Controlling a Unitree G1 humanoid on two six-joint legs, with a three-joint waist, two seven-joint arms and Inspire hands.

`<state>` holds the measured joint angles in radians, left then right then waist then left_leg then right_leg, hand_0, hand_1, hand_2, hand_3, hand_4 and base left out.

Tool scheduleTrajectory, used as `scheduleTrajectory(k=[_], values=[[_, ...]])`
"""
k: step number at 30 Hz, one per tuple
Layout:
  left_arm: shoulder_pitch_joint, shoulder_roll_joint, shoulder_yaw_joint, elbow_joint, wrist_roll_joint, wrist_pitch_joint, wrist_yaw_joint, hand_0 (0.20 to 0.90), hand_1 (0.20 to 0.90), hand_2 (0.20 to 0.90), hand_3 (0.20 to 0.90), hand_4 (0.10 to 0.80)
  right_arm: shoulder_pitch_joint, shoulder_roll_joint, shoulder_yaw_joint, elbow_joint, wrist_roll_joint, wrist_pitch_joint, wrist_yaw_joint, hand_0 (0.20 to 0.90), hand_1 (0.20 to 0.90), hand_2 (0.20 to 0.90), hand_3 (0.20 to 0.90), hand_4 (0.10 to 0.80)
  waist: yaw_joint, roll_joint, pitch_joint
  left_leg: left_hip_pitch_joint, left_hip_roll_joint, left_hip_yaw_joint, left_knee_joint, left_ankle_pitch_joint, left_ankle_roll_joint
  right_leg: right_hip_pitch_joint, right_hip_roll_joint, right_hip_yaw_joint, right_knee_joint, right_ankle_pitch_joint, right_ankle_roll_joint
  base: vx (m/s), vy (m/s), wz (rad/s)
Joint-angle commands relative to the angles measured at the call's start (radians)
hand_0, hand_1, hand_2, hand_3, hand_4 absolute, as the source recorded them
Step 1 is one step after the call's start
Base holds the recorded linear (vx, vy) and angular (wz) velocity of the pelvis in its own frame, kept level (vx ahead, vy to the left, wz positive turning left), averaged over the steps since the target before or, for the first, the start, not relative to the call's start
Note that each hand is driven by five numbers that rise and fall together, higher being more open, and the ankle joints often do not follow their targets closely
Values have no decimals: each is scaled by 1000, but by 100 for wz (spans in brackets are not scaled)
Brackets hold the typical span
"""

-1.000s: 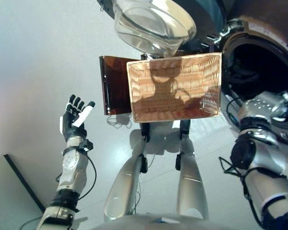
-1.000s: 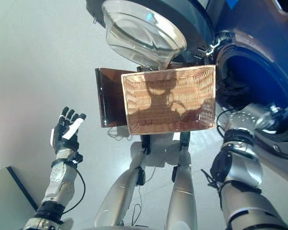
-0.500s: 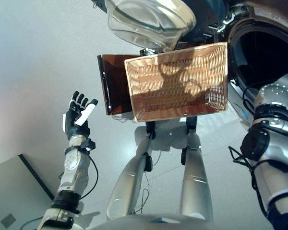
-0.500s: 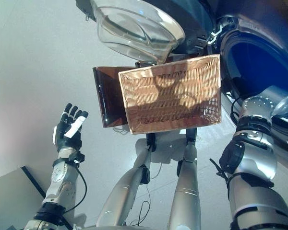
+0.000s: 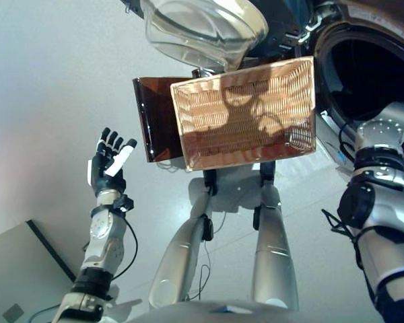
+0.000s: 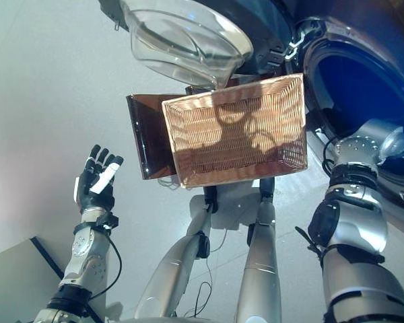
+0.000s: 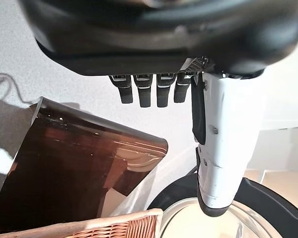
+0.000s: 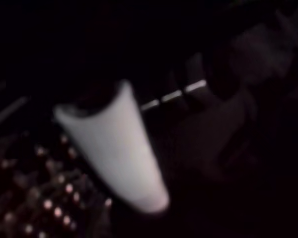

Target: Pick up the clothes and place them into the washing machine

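Note:
The shallow wicker basket (image 5: 242, 111) rests on the dark brown box (image 5: 155, 114) and holds no clothes. The washing machine's drum (image 5: 370, 67) stands open at the right, dark inside. My right arm (image 5: 380, 168) reaches into the drum's mouth, and its hand is hidden inside. In the right wrist view the white thumb cover (image 8: 119, 153) shows against the drum's dotted wall (image 8: 44, 203); a dim dark shape beside it may be cloth. My left hand (image 5: 106, 165) is raised at the left, open and empty, and it also shows in the left wrist view (image 7: 159, 34).
The machine's round glass door (image 5: 202, 30) hangs open above the basket's far edge. A grey board (image 5: 13, 269) lies on the floor at the lower left. Bare grey floor lies to the left of the box.
The whole view has shifted a little, so the camera moved. My right arm stays in the drum's mouth and my left hand stays raised and open.

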<state>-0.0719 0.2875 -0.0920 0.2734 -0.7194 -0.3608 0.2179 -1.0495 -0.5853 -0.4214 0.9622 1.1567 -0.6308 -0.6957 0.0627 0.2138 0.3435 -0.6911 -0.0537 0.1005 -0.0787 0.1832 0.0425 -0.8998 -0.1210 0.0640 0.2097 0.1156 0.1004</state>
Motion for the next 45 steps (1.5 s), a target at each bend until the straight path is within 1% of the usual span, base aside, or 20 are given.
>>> scheduleTrajectory(k=[1,7,10,14,16,17,19,20,21,22,23,25,27,30,32,34,35,38,42,45], values=[[54,50,89,-70,-4,-116,3,900,900,900,900,800,47,-179,103,-62,-88,-81,53,900,900,900,900,800,0,9,-76,62,10,2,-9,-99,-105,59,30,-52,-100,-14,-14,0,0,0],[57,50,102,-62,-13,-115,1,900,900,900,900,800,66,-158,92,-66,-73,-80,68,900,900,900,900,800,-1,1,-81,66,13,-1,-9,-100,-104,69,32,-57,-106,-12,-14,0,0,0],[60,47,109,-59,-12,-113,-1,900,900,900,900,800,70,-140,80,-67,-52,-95,76,900,900,900,900,800,0,1,-84,68,13,-1,-9,-101,-104,75,30,-59,-112,-11,-13,0,0,0],[69,44,115,-55,-21,-112,-2,900,900,900,900,800,76,-104,46,-100,-14,-146,84,900,900,900,900,800,1,1,-90,73,12,-3,-9,-104,-103,86,31,-59,-122,-8,-14,0,0,0],[72,41,112,-55,-26,-112,-1,900,900,900,900,800,77,-82,27,-119,-17,-179,65,900,900,900,900,800,1,2,-94,74,11,-4,-9,-105,-102,89,32,-59,-124,-9,-14,0,0,0],[72,39,110,-55,-26,-113,-1,900,900,900,900,800,79,-79,23,-116,-20,-176,58,900,900,900,900,800,2,2,-96,75,11,-4,-9,-105,-101,91,31,-60,-124,-9,-14,0,0,0],[72,41,108,-50,-23,-115,-1,900,900,900,900,800,85,-74,30,-106,-45,-160,42,900,900,900,900,800,4,1,-99,78,12,-5,-9,-106,-100,94,31,-61,-125,-9,-14,10,15,-3],[71,42,108,-49,-19,-116,-2,900,900,900,900,800,90,-79,39,-97,-62,-138,43,900,900,900,900,800,5,0,-99,80,13,-4,-9,-107,-100,96,32,-63,-126,-9,-13,2,1,-4],[71,45,110,-52,-12,-123,-6,900,900,900,900,800,113,-86,74,-73,-113,-74,61,900,900,900,900,800,3,-8,-99,84,15,-3,-9,-107,-99,100,33,-64,-127,-7,-13,0,-4,-3],[73,44,110,-53,-12,-124,-6,900,900,900,900,800,111,-88,74,-71,-117,-69,59,900,900,900,900,800,3,-8,-99,86,15,-2,-9,-107,-99,102,33,-64,-128,-7,-13,-5,-3,-5],[69,47,113,-57,-10,-131,-10,900,900,900,900,800,134,-95,123,-61,-166,-15,86,900,900,900,900,800,3,-17,-98,94,17,0,-9,-108,-97,110,34,-66,-127,-6,-13,-7,-5,-5],[71,45,113,-57,-10,-131,-13,900,900,900,900,800,145,-89,133,-52,-170,-6,96,900,900,900,900,800,0,-22,-95,103,18,2,-9,-110,-96,117,36,-66,-125,-7,-13,-5,-4,-5],[71,41,119,-48,-12,-128,-20,900,900,900,900,800,190,-63,161,-31,-193,34,130,900,900,900,900,800,-4,-37,-95,122,20,3,-9,-112,-90,130,38,-66,-116,-10,-14,3,-4,-4],[74,37,126,-38,-10,-127,-23,900,900,900,900,800,227,-35,179,-37,-215,51,150,900,900,900,900,800,-8,-49,-93,139,19,3,-7,-110,-86,148,39,-66,-114,-13,-14,0,0,0],[76,30,140,-31,-2,-128,-27,900,900,900,900,800,289,5,208,-62,-271,80,172,900,900,900,900,800,-14,-66,-93,152,19,0,0,-115,-83,173,36,-70,-116,-13,-14,-2,-3,2],[79,29,143,-30,3,-128,-29,900,900,900,900,800,313,21,209,-67,-284,92,181,900,900,900,900,800,-17,-71,-94,159,18,-3,1,-117,-82,185,35,-72,-118,-13,-14,6,-7,7],[77,23,150,-21,13,-130,-29,900,900,900,900,800,353,46,235,-72,-346,115,184,900,900,900,900,800,-20,-80,-100,170,17,-4,1,-118,-82,205,33,-76,-124,-12,-13,7,1,7],[77,18,159,-14,23,-133,-26,900,900,900,900,800,391,76,249,-97,-380,125,190,900,900,900,900,800,-26,-87,-101,184,15,-8,1,-120,-82,228,33,-83,-137,-9,-14,6,-5,6],[68,11,165,5,37,-136,-17,900,900,900,900,800,455,142,293,-125,-438,148,210,900,900,900,900,800,-30,-112,-111,220,16,-14,4,-126,-79,287,34,-96,-168,1,-12,0,0,0],[71,8,169,11,45,-131,-18,900,900,900,900,800,489,164,315,-155,-469,159,218,900,900,900,900,800,-34,-122,-109,236,17,-14,6,-130,-78,309,35,-98,-179,5,-11,0,0,0]])
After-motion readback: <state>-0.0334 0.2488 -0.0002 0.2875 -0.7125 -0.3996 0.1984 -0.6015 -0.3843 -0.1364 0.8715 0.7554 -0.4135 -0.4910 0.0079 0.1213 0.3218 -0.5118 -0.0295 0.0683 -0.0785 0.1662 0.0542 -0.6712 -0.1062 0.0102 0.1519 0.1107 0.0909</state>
